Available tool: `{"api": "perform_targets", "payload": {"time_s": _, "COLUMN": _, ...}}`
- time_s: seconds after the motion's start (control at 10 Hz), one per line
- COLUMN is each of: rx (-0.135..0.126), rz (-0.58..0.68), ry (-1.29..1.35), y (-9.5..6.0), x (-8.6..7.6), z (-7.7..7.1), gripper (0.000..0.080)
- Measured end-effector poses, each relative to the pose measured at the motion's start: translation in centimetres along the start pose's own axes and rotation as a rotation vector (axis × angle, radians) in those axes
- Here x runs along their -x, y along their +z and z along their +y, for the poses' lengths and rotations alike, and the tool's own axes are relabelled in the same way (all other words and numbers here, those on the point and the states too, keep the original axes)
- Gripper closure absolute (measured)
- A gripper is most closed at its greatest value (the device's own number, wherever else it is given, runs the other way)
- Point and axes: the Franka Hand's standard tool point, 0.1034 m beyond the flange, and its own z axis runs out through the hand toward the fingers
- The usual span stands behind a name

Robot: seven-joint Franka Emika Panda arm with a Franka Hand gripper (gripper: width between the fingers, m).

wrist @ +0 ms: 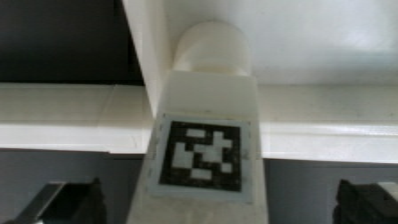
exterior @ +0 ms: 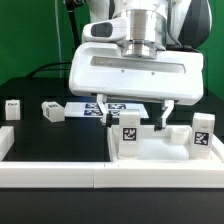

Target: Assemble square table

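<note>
Nearest the exterior camera, note the white border rail (exterior: 60, 176) along the table (exterior: 55, 140) edge. Just behind it, locate the square panel (exterior: 165, 152), lying flat at the exterior view's right. Count two legs upright on it: the centre leg (exterior: 129, 131) and the right leg (exterior: 203, 132). Judge both as fitted to the panel, but treat seating as unconfirmed. Above the centre leg, find the end effector (exterior: 132, 110), spread wide, straddling that leg and gripping nothing. Farther back, at the exterior view's left, count a first loose leg (exterior: 52, 112) and a second loose leg (exterior: 12, 108), both lying on the table, off the panel. Reckon about half the leg fitting as outstanding. Beside them, under the arm, see the marker board (exterior: 95, 108).

Consult the wrist view for clearance: see the tagged centre leg (wrist: 205, 140) between the dark fingertips (wrist: 71, 205), with a gap on each side and no contact. Consult the exterior view for the leg count, absent from the wrist view.
</note>
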Motion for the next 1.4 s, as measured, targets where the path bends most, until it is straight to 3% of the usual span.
{"api": "perform_targets", "payload": {"time_s": 0.4, "rx": -0.004, "rz": -0.027, "ry": -0.001, "y": 0.1, "x": 0.2, "z": 0.2, "gripper": 0.0151}}
{"api": "perform_targets", "payload": {"time_s": 0.6, "rx": -0.043, "rz": -0.164, "ry": 0.041, "y": -1.0, "x": -0.5, "z": 1.5, "gripper": 0.0151}}
{"api": "perform_targets", "payload": {"time_s": 0.7, "rx": -0.048, "rz": -0.184, "ry": 0.047, "y": -0.9, "x": -0.6, "z": 1.8, "gripper": 0.0151}}
{"api": "perform_targets", "payload": {"time_s": 1.1, "rx": -0.121, "rz": -0.485, "ry": 0.091, "y": -0.7, "x": 0.0, "z": 0.1, "gripper": 0.0151}}
{"api": "perform_targets", "payload": {"time_s": 1.2, "rx": -0.131, "rz": -0.547, "ry": 0.088, "y": -0.5, "x": 0.0, "z": -0.4, "gripper": 0.0151}}
{"api": "perform_targets", "payload": {"time_s": 1.4, "rx": -0.131, "rz": -0.552, "ry": 0.085, "y": -0.2, "x": -0.4, "z": -0.4, "gripper": 0.0151}}
